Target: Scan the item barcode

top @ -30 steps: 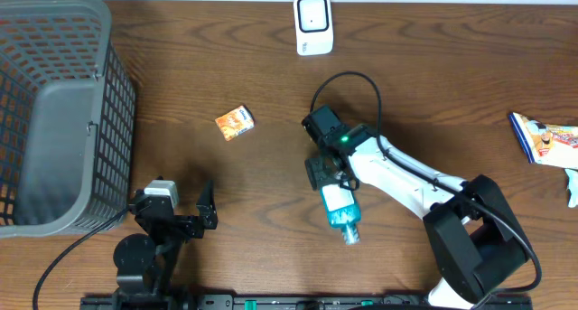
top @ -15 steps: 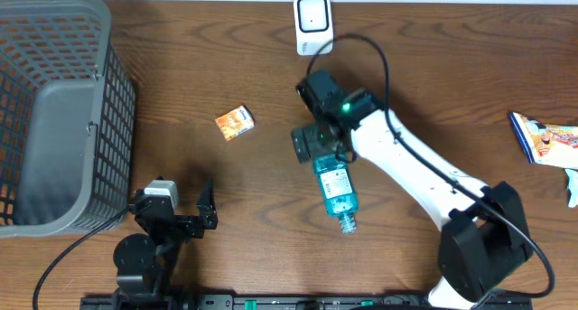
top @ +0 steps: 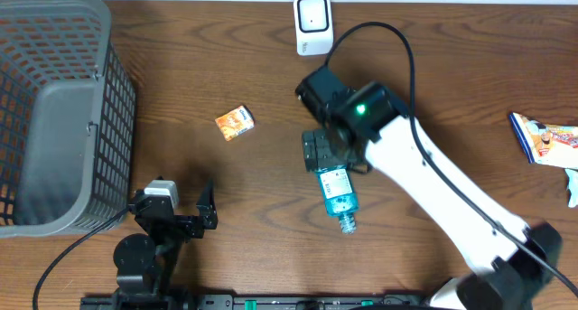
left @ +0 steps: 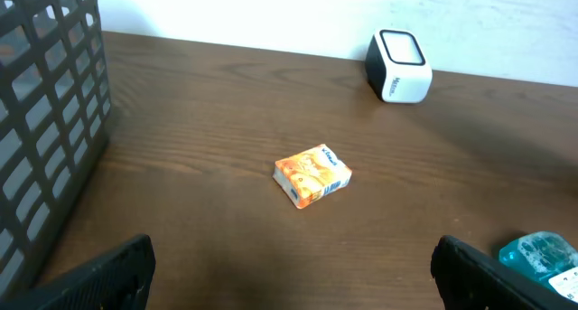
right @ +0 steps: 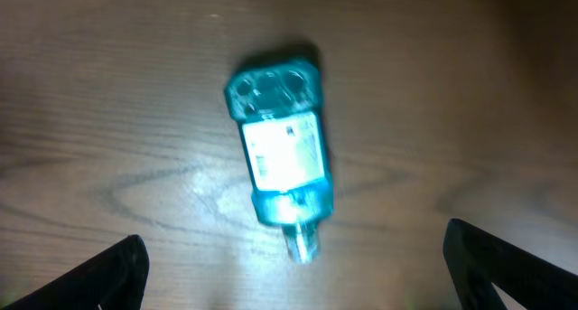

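lying mid-table, bottle; right end effector apart above it, left end effector apart.

A dark grey mesh basket stands at the far left of the brown wooden table. A small orange box lies flat on the bare wood, well apart from the basket. A colourful packet lies at the table's right edge, partly cut off.

shop checkout-style setup: barcode scanner w/ basket on wood table.
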Robot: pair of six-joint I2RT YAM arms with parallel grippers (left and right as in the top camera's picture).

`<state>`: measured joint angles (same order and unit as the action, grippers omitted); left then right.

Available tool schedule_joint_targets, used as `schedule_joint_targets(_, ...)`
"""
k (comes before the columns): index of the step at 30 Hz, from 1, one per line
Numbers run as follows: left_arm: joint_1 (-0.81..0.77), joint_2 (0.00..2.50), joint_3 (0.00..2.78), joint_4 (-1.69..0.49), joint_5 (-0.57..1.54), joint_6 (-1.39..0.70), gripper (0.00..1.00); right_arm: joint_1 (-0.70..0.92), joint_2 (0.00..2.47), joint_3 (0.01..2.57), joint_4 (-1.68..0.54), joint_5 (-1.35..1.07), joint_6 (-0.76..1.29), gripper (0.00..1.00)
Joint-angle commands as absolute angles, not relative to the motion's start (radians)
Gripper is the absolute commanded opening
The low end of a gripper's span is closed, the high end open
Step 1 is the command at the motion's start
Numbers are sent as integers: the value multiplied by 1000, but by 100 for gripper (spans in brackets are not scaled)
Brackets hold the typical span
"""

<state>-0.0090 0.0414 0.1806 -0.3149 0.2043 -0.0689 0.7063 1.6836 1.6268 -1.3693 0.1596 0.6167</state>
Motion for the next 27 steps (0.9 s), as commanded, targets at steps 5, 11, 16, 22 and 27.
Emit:
schedule_joint_targets(5, -12, 37, 192, -314, 210, -49, 98, 867, 1595, 1623, -1404, 381, 913, 99)
schedule_joint_targets(11, -12, 37, 192, -314, 210, -49, 98, 933, 1595, 1598, -1613, 515, 1298, 99)
schedule_joint_targets(16, -12, 37, 192, -314, 210, -49, 98, 941, 1594, 1495, -1683, 532, 1521, 99)
schedule_joint_targets(22, -12, 37, 192, -314, 210, -49, 98, 941, 1594, 1356, -1566, 471, 1626, 99)
schedule_joint_targets(27, -12, 37, 192, -314, 210, -49, 98, 941, 1594, 1286, -1442, 405, 1554, 99)
